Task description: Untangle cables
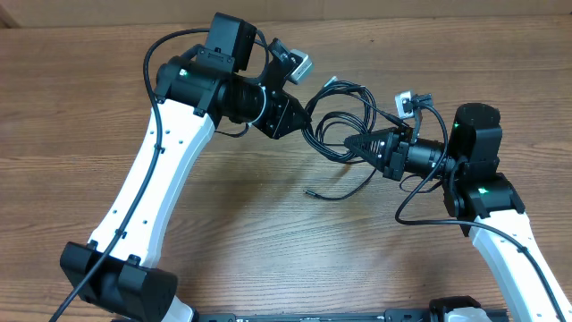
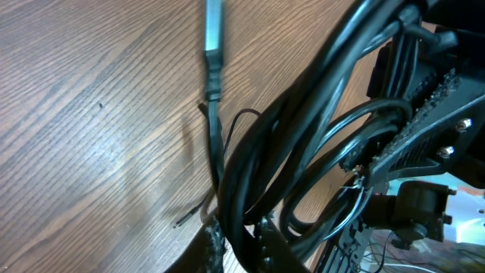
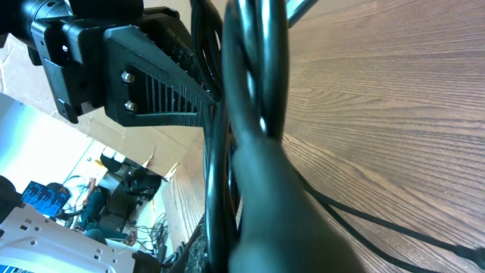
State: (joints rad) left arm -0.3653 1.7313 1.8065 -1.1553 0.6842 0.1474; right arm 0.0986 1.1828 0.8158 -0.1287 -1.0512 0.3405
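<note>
I find the cables (image 2: pixel 303 125) in a looped tangle on the wooden table (image 1: pixel 89 107), lying between both arms. The left gripper (image 1: pixel 304 125) is clamped on the tangle's left edge. The right gripper (image 1: pixel 350 143) is pinched together on a loop at the tangle's right side. One silver plug (image 2: pixel 214 26) lies flat just outside the tangle.

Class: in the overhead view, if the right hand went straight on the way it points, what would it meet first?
The cables that the right hand grips come first. Just beyond them the left hand stands almost straight in line, so it would probably strike that next, unless their heights differ.
</note>
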